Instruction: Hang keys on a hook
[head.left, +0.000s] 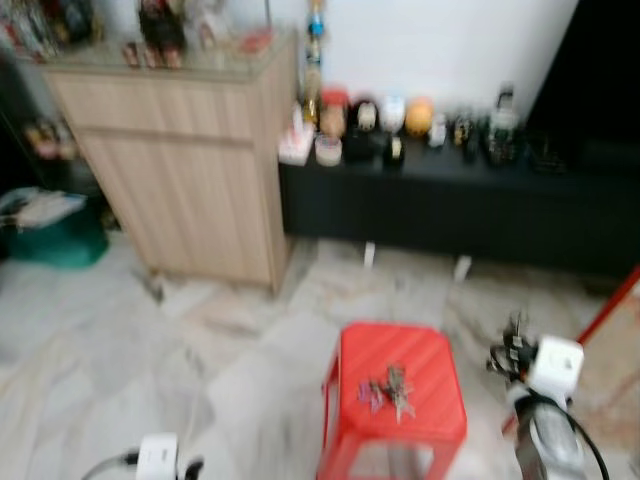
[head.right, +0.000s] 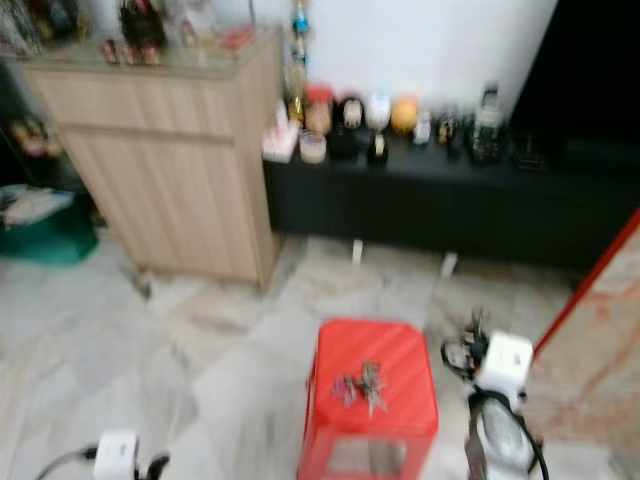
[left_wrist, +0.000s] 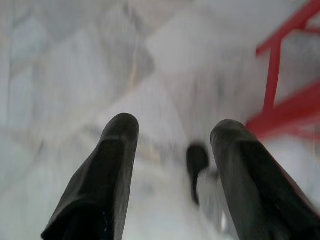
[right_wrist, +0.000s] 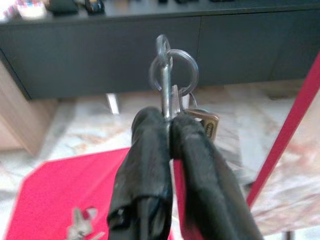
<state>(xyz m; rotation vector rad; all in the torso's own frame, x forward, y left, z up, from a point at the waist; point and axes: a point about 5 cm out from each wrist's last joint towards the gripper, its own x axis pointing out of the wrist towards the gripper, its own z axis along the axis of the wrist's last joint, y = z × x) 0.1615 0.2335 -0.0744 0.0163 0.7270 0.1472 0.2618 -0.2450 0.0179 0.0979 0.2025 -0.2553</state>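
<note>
Right wrist view: right claw (right_wrist: 169, 125) pinches round steel key rings (right_wrist: 172, 75).

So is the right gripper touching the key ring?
Touching. The right wrist view shows the right gripper with both fingertips pinched shut on the key ring, which sticks up above them.
</note>
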